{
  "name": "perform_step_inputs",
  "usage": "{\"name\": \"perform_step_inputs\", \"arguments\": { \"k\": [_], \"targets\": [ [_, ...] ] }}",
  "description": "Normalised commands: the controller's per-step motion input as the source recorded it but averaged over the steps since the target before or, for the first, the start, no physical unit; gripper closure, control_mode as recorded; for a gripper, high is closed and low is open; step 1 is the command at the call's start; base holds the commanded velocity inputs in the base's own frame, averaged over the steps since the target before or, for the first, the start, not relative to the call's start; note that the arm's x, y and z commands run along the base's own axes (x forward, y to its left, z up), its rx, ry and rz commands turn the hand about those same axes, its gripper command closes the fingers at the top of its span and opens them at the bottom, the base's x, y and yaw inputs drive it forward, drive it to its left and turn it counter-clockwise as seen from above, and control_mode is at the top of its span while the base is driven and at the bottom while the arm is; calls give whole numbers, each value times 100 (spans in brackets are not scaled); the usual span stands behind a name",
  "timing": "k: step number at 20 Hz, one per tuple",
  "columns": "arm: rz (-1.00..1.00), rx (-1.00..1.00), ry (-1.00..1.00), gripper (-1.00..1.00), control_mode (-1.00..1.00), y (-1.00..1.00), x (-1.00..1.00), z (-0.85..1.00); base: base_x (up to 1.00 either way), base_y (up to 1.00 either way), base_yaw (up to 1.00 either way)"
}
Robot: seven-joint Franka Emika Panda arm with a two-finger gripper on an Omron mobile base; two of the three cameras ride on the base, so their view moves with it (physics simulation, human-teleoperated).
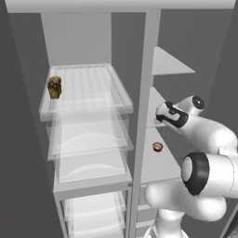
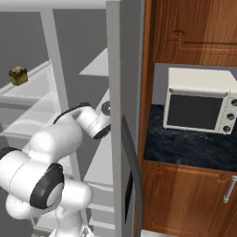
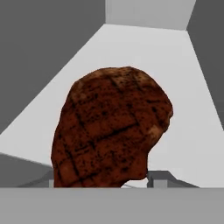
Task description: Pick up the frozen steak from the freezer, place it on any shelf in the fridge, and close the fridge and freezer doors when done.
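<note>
The tool (image 3: 107,181) reaches into the narrow right-hand compartment, its jaws open just short of the frozen steak (image 3: 111,127) — not yet clamped on it, by the look of the hand view. The steak sits on a white shelf (image 3: 183,109).

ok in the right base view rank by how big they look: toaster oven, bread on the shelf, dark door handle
1. toaster oven
2. dark door handle, long but thin, and nearest the camera, so it looks bigger than it is
3. bread, smallest and farthest back
</note>
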Motion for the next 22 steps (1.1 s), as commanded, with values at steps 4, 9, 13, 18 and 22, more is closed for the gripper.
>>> {"name": "perform_step_inputs", "arguments": {
  "k": [4,9,13,18,22],
  "targets": [
    [-8,-1,1,100,-100,0,-93,100,0,0,0],
    [-6,-3,12,100,-100,0,-92,100,0,0,0],
    [-7,-2,20,100,-100,0,-100,100,0,0,0],
    [-8,0,29,100,-100,0,-99,84,0,0,0],
    [-1,1,6,100,-100,0,-72,12,0,0,0]
  ]
}}
